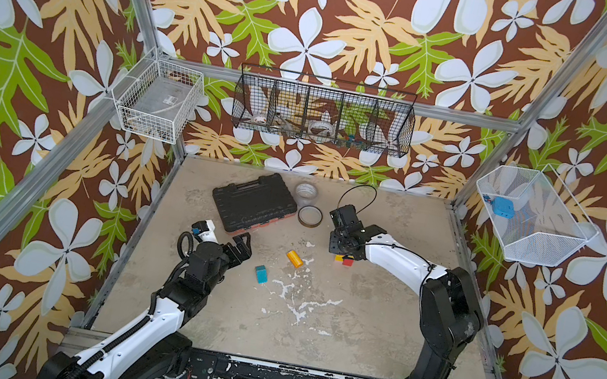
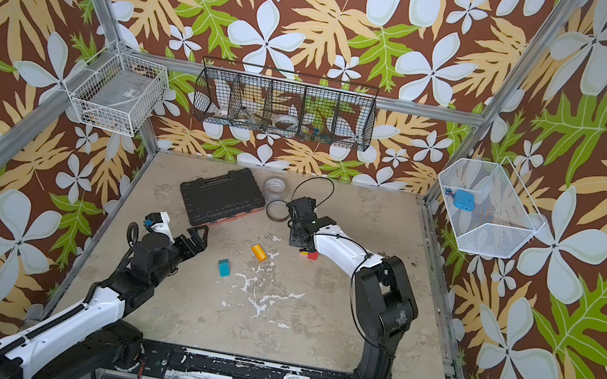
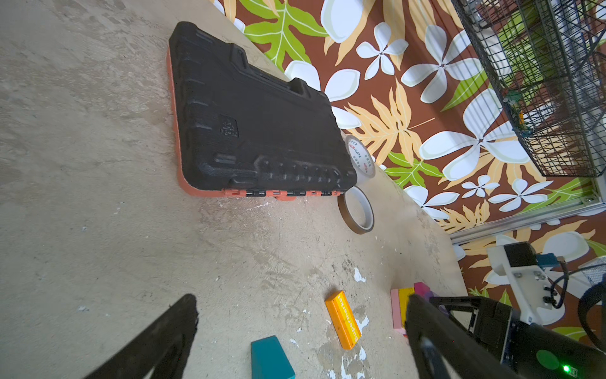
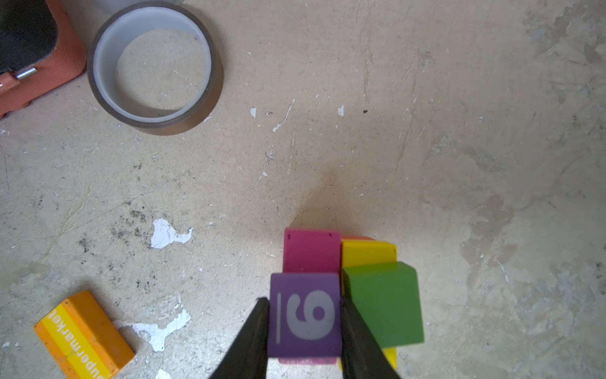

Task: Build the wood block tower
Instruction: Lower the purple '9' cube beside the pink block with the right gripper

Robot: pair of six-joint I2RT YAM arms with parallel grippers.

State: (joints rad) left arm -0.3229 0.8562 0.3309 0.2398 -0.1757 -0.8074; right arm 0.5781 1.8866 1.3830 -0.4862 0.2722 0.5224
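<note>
The tower (image 1: 344, 260) stands right of centre, mostly hidden under my right wrist in both top views. In the right wrist view a purple "9" cube (image 4: 305, 315) rests on a magenta brick (image 4: 311, 251), beside a green cube (image 4: 383, 303) on a yellow brick (image 4: 367, 252). My right gripper (image 4: 303, 300) has a finger against each side of the purple cube. An orange "Supermarket" block (image 1: 294, 258) and a teal block (image 1: 260, 274) lie loose on the table. My left gripper (image 1: 241, 245) hovers open, empty, left of them.
A black tool case (image 1: 254, 201) lies at the back left, close to my left gripper. Two tape rolls (image 1: 306, 193) (image 1: 309, 216) sit behind the tower. Wire baskets (image 1: 324, 112) hang on the walls. Bare table (image 1: 311, 327) stretches to the front edge.
</note>
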